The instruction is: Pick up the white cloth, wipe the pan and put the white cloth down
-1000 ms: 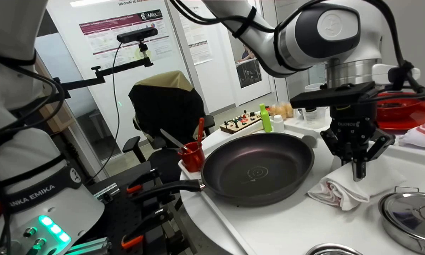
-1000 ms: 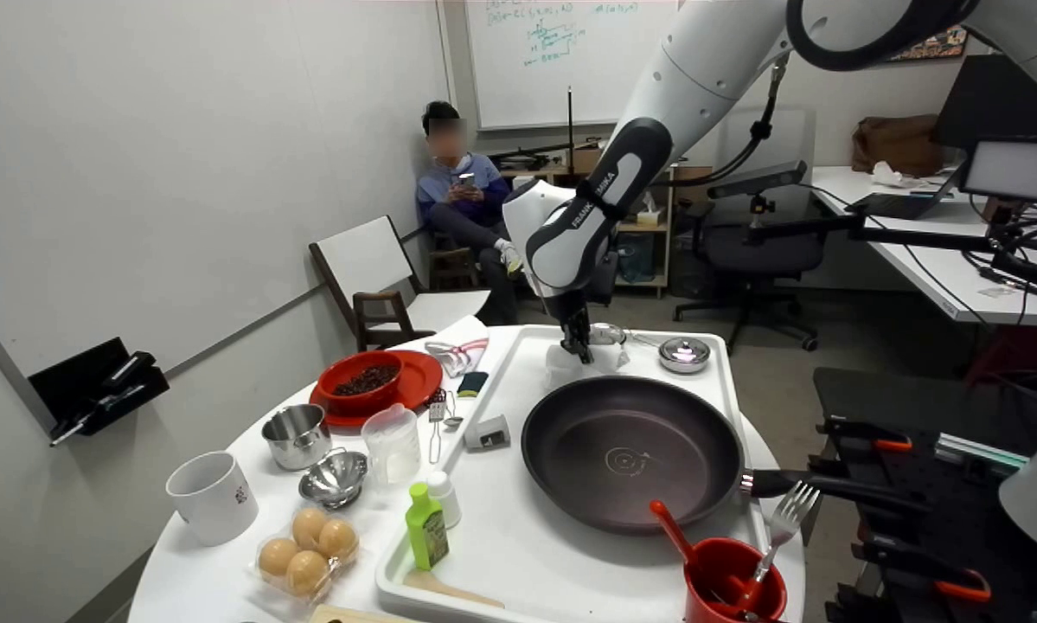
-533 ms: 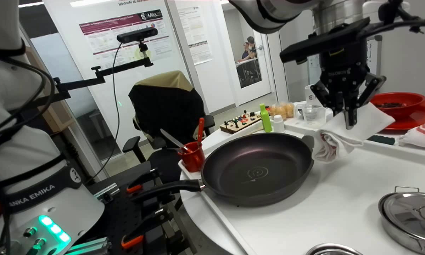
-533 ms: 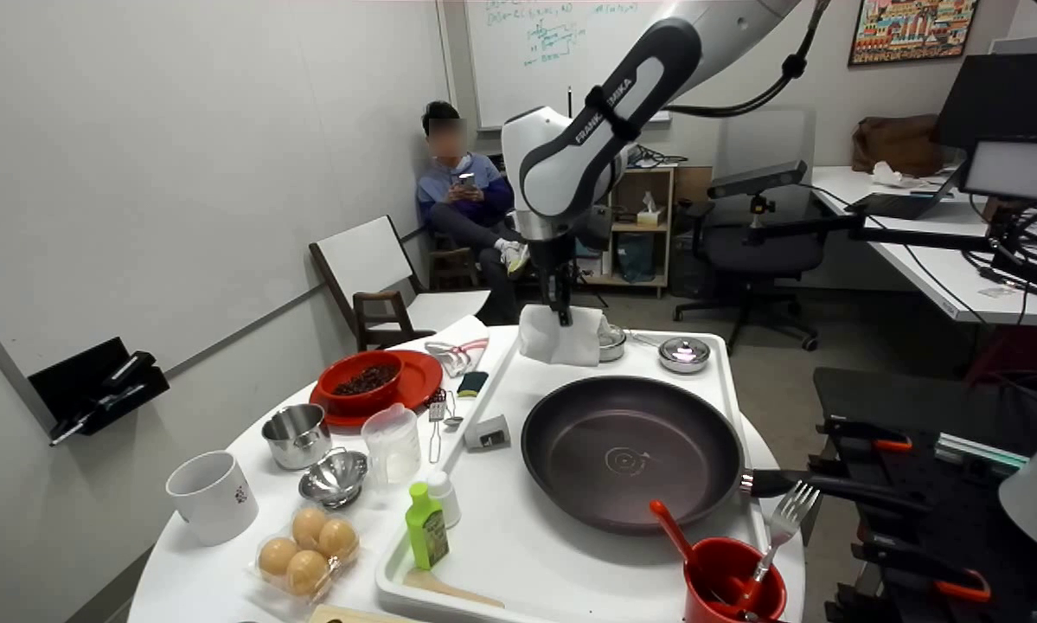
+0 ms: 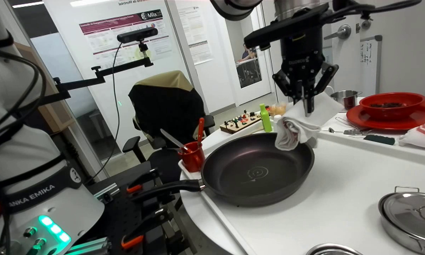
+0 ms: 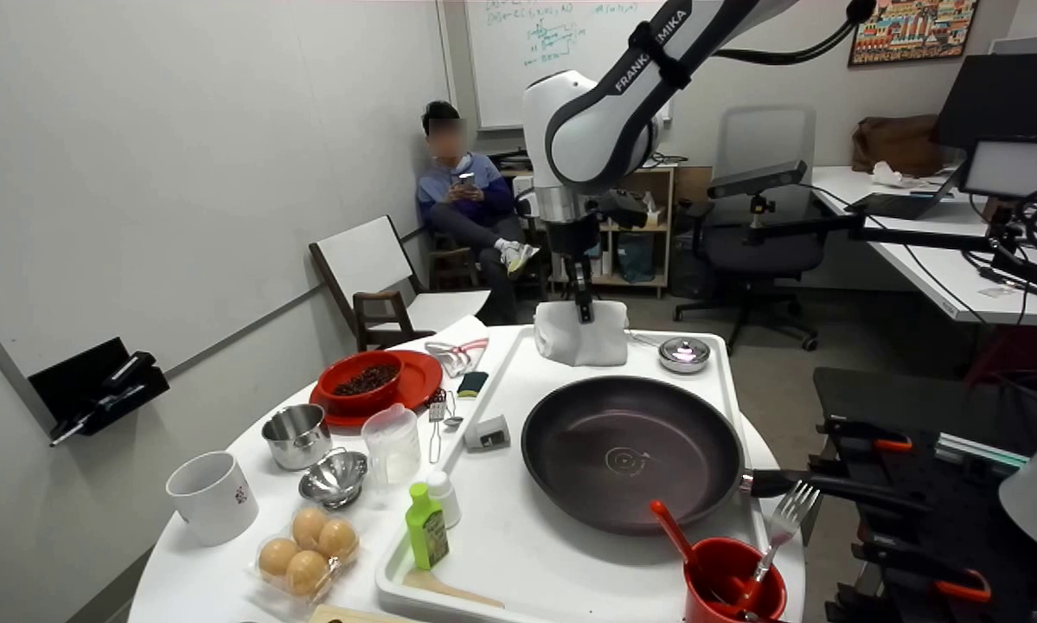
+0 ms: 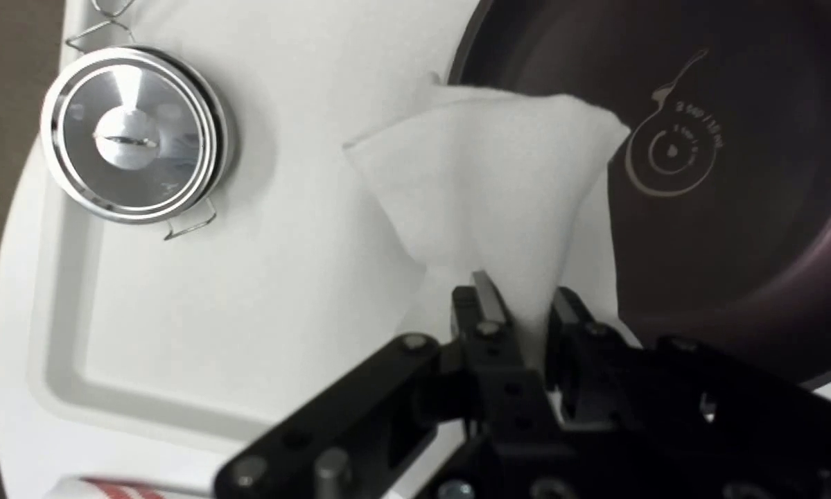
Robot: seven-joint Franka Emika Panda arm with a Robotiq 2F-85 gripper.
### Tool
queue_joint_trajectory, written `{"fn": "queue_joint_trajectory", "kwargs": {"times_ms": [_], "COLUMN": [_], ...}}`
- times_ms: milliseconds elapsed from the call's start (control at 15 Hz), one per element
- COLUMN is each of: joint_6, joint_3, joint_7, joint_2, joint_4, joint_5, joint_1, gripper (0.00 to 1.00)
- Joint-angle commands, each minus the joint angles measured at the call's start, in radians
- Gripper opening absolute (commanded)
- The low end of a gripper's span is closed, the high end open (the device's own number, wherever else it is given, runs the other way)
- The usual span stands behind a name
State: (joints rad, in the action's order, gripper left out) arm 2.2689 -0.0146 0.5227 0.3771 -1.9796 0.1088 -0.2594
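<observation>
White cloth is dangling, gripper is pinching it; should be centring over the pan before lowering, pressing lightly.

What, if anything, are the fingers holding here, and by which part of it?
The white cloth, pinched between the fingers by its upper part, near mid-width, with folds hanging below.

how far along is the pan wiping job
Done: the white cloth looks picked up, held above the tray.
In hand: the gripper pinches it near the pan; it overlaps the pan's edge in the wrist view, contact unclear.
Left: probably the wipe, since no cloth lies on the pan's base, then setting the cloth down, as the gripper holds it.
</observation>
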Motion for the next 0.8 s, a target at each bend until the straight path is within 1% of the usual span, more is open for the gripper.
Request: {"fn": "queue_joint_trajectory", "kwargs": {"times_ms": [0,200,333,533,733], "joint_6": [0.03,0.079,0.132,0.184,0.197], "joint_3": [-0.009,-0.011,-0.009,-0.011,-0.018], "joint_7": [0.004,-0.038,-0.062,-0.096,-0.132], "joint_2": [-0.06,-0.061,-0.052,-0.032,-0.011], "joint_4": [-0.128,-0.198,-0.234,-0.253,-0.24], "joint_5": [0.007,0.018,0.017,0.017,0.018], "joint_1": [0.031,0.06,0.076,0.094,0.103], "gripper": [0.09,0.09,0.09,0.09,0.09]}}
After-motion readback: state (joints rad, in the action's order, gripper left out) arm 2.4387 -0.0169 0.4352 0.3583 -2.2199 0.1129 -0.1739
